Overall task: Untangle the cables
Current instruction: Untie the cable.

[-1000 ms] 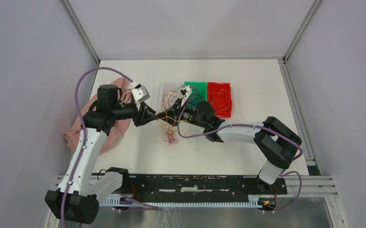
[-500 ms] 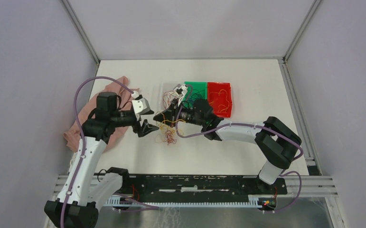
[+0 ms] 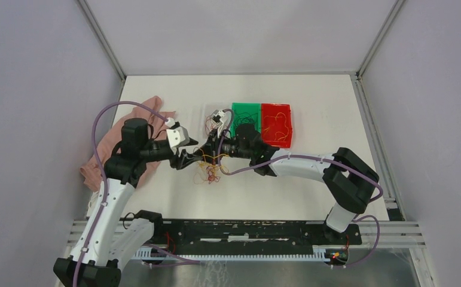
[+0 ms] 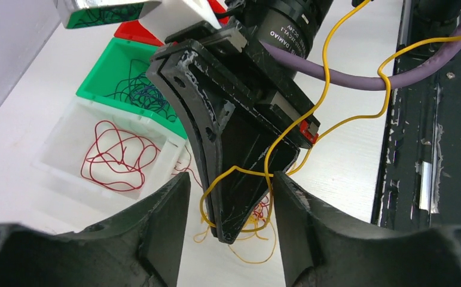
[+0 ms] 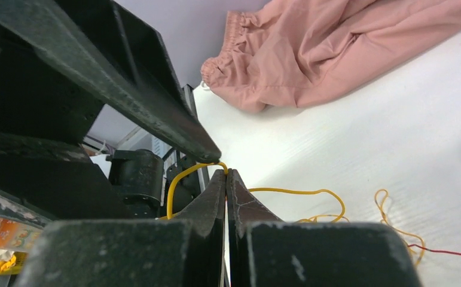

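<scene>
On the white table, centre frame, the loose tangle of red and yellow thin cables lies under both tools. Right tool is pinched tight on one yellow cable; left tool gapes around its tip. Danger: left closes on black fingers, not wire, or pulling tightens the knot.

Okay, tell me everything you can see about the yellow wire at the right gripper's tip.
The yellow wire is hair-thin, glossy and flexible, bent into loose loops. It looks pinched at the tip of the shut right gripper: one stretch arcs away from the tip, another trails onto the white table. In the left wrist view it drapes across the right gripper's black fingers and passes between the open fingers of the left gripper.
</scene>
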Robot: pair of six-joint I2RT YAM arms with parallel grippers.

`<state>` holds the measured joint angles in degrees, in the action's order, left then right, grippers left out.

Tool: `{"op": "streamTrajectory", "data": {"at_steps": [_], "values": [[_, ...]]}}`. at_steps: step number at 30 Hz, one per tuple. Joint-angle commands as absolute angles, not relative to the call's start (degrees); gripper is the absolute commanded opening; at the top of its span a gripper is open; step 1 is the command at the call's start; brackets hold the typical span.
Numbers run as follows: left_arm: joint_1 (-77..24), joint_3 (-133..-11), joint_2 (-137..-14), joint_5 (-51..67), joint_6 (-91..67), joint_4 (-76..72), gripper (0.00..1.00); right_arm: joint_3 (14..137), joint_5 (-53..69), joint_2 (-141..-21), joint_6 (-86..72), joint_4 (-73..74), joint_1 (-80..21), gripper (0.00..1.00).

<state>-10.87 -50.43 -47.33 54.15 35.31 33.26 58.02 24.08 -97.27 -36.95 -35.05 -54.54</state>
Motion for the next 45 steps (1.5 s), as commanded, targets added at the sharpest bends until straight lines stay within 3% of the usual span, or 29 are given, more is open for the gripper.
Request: {"op": "streamTrajectory", "data": {"at_steps": [1,4,12,15,19,23,26,32,35,40,45], "values": [[-11.0,-53.8,-48.8,57.1,37.0,36.2,0.54,60.9,25.0,-94.1,-35.0,-32.6,-54.7,0.00],[-11.0,-53.1,-48.8,58.0,38.0,38.1,0.47,62.5,25.2,-94.2,-34.9,-29.4,-54.7,0.00],[-11.1,-51.2,-47.7,56.6,39.0,38.5,0.50,64.7,25.6,-92.9,-33.1,-20.4,-54.7,0.00],[-11.1,-51.3,-47.7,55.7,38.7,37.7,0.40,65.0,25.7,-92.6,-32.1,-17.9,-54.7,0.00],[-11.1,-51.3,-47.6,55.1,38.7,37.7,0.19,65.1,26.0,-92.4,-32.0,-16.6,-54.7,0.00],[-11.1,-50.7,-47.2,54.7,38.8,37.5,0.12,65.4,26.2,-92.3,-32.1,-16.2,-54.7,0.00],[-11.1,-50.3,-47.1,55.0,38.3,37.6,0.16,65.6,26.6,-92.1,-32.2,-16.4,-54.7,0.00],[-11.1,-50.4,-47.7,55.0,38.9,38.4,0.42,65.4,28.2,-91.9,-32.6,-17.4,-54.7,0.00],[-11.1,-50.4,-48.0,54.7,39.5,38.7,0.43,65.2,28.7,-91.7,-32.6,-17.5,-54.7,0.00],[-11.1,-51.2,-49.3,55.7,38.2,38.5,0.27,65.0,29.4,-91.6,-32.7,-17.8,-54.7,0.00],[-11.1,-51.3,-48.8,56.3,38.2,39.0,0.04,65.0,29.7,-92.0,-33.5,-18.4,-54.7,0.01]]}}
